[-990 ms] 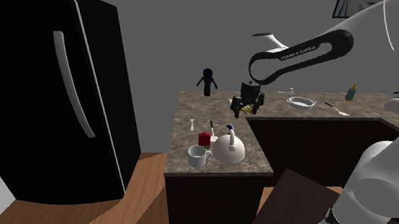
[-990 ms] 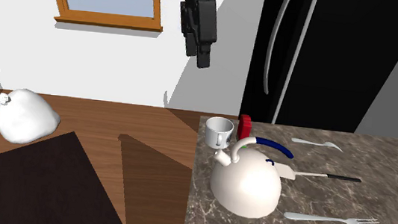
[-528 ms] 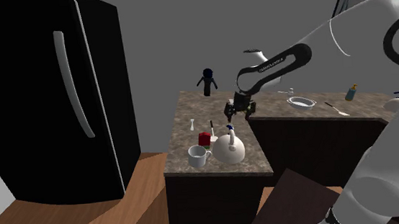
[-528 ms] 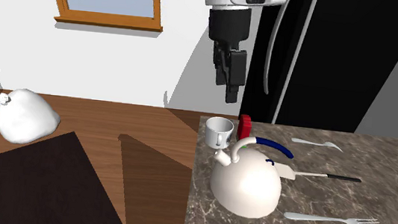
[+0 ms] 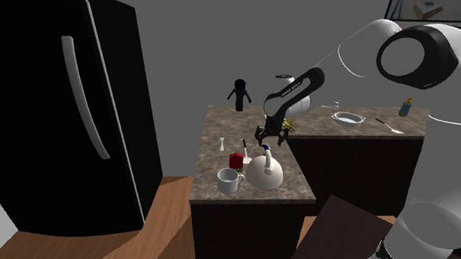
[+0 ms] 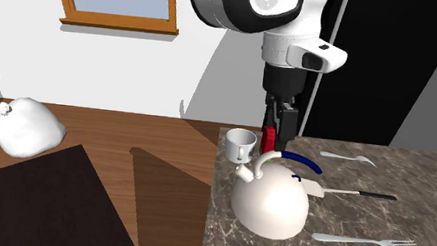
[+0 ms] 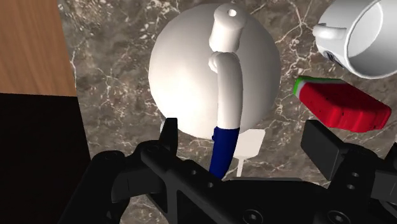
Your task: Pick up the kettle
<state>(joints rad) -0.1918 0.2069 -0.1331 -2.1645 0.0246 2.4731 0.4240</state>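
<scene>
The claw (image 7: 247, 143) stands wide open with nothing in its grasp. Its two black fingers (image 7: 168, 135) are set well apart and point down at the stone counter (image 7: 108, 76). Right below it sits the kettle (image 7: 197, 76), a white dome with its spout on the side away from the claw. The kettle's arched handle (image 7: 226, 95) runs from the spout back toward the claw, white along the top and blue at the near end. That blue end comes in between the fingers, nearer one than the other, and neither finger touches it.

In the second exterior view the claw (image 6: 278, 136) hangs close above the handle, with the kettle (image 6: 271, 204) under it. In the shoulder view the claw (image 5: 265, 140) hovers just over the kettle (image 5: 267, 172).

A white spatula head (image 7: 249, 143) lies on the counter beneath the handle's blue end. Out past the finger farther from the handle lies a red block (image 7: 340, 105) with a green edge. Beyond that stands a white mug (image 7: 362, 35).
</scene>
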